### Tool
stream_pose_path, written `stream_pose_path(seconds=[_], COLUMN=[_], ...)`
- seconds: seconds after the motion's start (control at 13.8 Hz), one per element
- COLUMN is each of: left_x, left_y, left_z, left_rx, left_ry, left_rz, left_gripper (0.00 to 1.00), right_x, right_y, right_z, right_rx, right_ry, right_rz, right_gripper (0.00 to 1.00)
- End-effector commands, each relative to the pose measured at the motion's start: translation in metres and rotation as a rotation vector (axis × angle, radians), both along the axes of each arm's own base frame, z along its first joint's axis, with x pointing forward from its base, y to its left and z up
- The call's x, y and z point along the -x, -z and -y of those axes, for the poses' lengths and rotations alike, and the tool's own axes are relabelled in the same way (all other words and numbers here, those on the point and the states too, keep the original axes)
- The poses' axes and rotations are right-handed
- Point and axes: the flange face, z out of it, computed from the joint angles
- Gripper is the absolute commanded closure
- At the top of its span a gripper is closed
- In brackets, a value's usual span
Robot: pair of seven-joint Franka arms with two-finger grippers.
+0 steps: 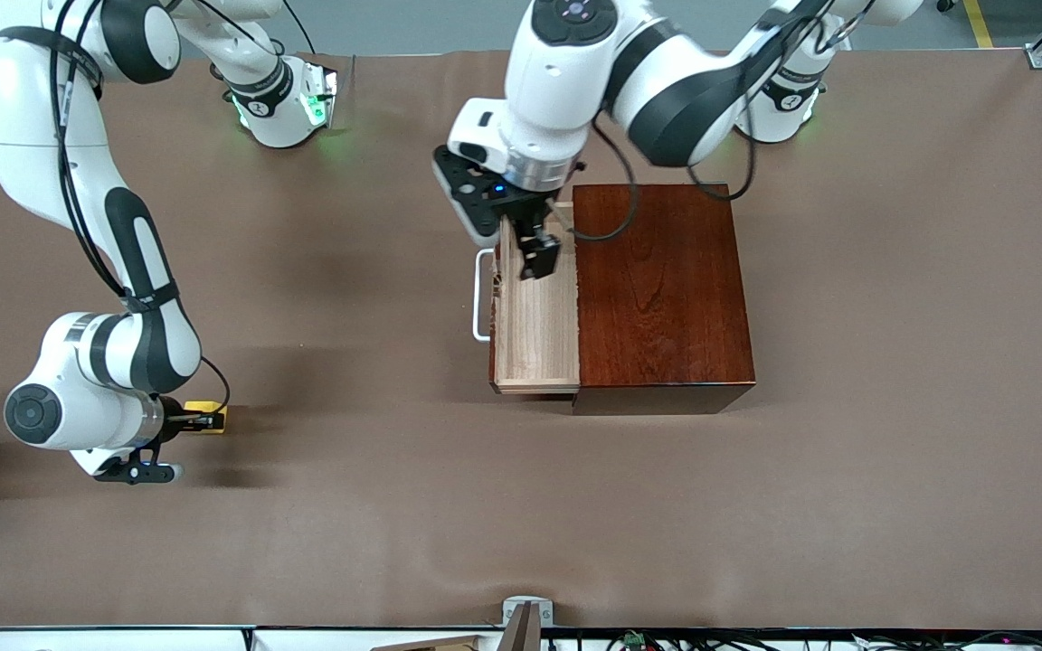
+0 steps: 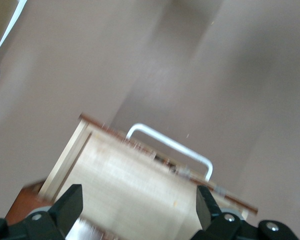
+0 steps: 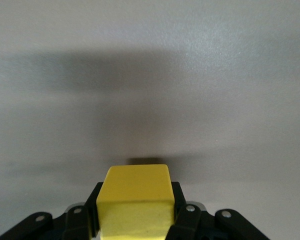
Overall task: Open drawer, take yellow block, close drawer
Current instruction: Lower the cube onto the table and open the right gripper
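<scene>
Grasping yellow block, right claw; left claw apparently released over drawer.

The yellow block is plain bright yellow between black fingers. The drawer, at frame centre, is pale grained wood with a white handle. The cabinet is glossy reddish-brown mahogany on a brown table.

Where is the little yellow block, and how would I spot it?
Find the brown table, then go to the right arm's end, away from the dark wooden cabinet. The right hand pinches the yellow block there. It is the only bright yellow thing around.
</scene>
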Motion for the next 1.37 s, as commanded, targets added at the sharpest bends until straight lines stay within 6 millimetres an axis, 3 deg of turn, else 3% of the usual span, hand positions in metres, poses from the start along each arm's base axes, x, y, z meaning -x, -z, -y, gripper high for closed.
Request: stream_pose_path(seconds=[0.0, 0.14, 0.22, 0.29, 0.36, 0.43, 1.09, 1.3], left_x=[-0.002, -0.006, -0.007, -0.007, -0.007, -0.004, -0.007, -0.007], left_y=[0.024, 0.046, 0.057, 0.067, 0.08, 0.09, 0.143, 0.157], left_z=[0.031, 0.04, 0.044, 0.047, 0.049, 0.052, 0.052, 0.052], left_rx=[0.037, 0.048, 0.048, 0.044, 0.035, 0.026, -0.055, -0.08], left_ry=[0.104, 0.216, 0.266, 0.302, 0.328, 0.352, 0.492, 0.582], left_rz=[0.056, 0.093, 0.103, 0.105, 0.094, 0.086, 0.09, 0.101], left_gripper=[0.0, 0.0, 0.0, 0.0, 0.0, 0.0, 0.0, 0.0], right_x=[-0.003, -0.003, -0.002, -0.002, -0.002, -0.002, -0.004, -0.006], right_y=[0.005, 0.011, 0.012, 0.012, 0.012, 0.013, -0.002, -0.018], right_z=[0.004, 0.004, 0.004, 0.004, 0.004, 0.006, 0.013, 0.01], right_rx=[0.006, 0.005, 0.005, 0.005, 0.006, 0.005, 0.002, 0.002], right_ry=[0.017, 0.017, 0.017, 0.015, 0.016, 0.021, 0.021, 0.015], right_rz=[0.002, -0.004, -0.006, -0.006, -0.006, -0.006, 0.007, 0.019], right_gripper=[1.0, 0.96, 0.87, 0.63, 0.2, 0.0, 0.0, 0.0])
